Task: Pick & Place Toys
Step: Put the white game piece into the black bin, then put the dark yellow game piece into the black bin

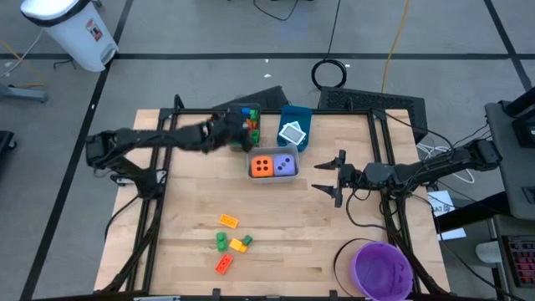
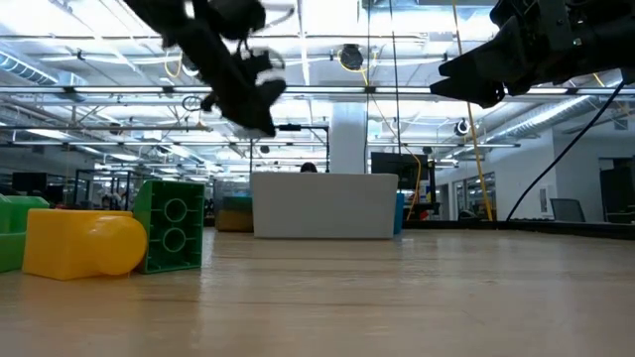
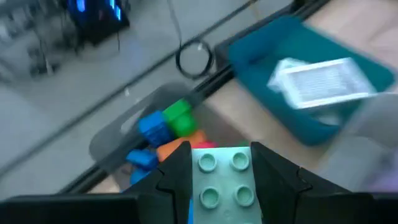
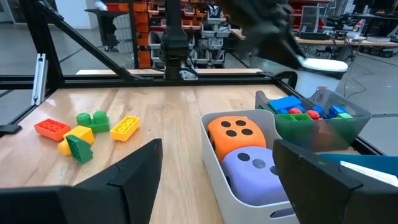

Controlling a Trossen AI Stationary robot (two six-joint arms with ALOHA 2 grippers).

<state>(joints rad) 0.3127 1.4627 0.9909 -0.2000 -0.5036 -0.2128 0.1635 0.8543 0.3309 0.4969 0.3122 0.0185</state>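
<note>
1. I am holding a pale green brick [image 3: 222,180] tight between the two fingers of my left gripper [image 1: 236,134].
2. Right under that gripper is the clear bin [image 1: 251,125] at the back of the table. Blue, green and orange bricks are already lying in it, so I think this brick is going in next.
3. Just beside it, on the side toward my right arm, the blue bin [image 1: 294,127] is holding two white-edged cards [image 1: 292,134].
4. A little nearer the front from my left gripper, the grey bin [image 1: 274,165] is holding the orange die [image 1: 262,165] and the purple die [image 1: 286,165] side by side.
5. My right gripper [image 1: 333,177] is waiting with its fingers wide apart and nothing in them, near the grey bin.
6. Well away from both grippers, toward the front of the table, five loose bricks are waiting for me: an orange brick [image 1: 228,221], two green bricks [image 1: 221,242], a yellow brick [image 1: 238,244] and a red brick [image 1: 224,265].
7. The purple bowl [image 1: 382,269] is sitting at the front corner on my right arm's side.
8. So I am judging that most toys are put away and a few are left.
9. I am not seeing any words or labels I can read on the toys or bins.
</note>
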